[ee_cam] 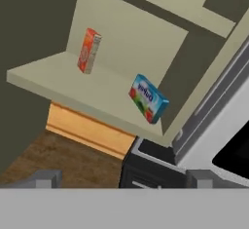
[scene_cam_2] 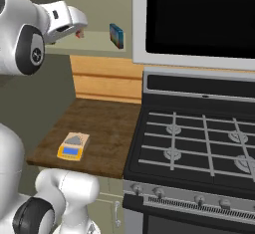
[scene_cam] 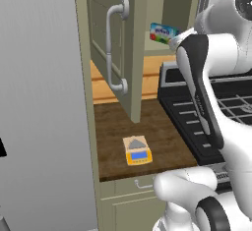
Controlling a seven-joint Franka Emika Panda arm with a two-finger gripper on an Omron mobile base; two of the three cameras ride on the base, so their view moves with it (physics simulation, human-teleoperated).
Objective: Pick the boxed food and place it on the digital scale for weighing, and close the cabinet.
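The end effector (ee_cam: 124, 178) shows as two dark finger tips standing wide apart with nothing between them, raised to the level of the open cabinet. Ahead of it, well apart and a little to the right in the hand view, the boxed food (ee_cam: 148, 98) stands on edge on the cabinet's shelf (ee_cam: 58, 77), near the shelf's front edge and toward its right end, close to the cabinet's side wall. An orange-red box (ee_cam: 89, 50) stands upright farther along the same shelf, toward the back wall and well apart from the blue one.

Below, the digital scale (scene_cam: 137, 151) lies flat on the wooden surface (scene_cam: 162, 136), near its front edge, with nothing on its grey plate and its blue display toward the front. The cabinet (scene_cam: 114, 43) door hangs open over the surface, its long curved grey handle (scene_cam: 112, 48) facing the left base view. A black stove (scene_cam_2: 199, 143) with grated burners adjoins the surface's right edge, and a dark-fronted microwave (scene_cam_2: 199, 19) is mounted above it.
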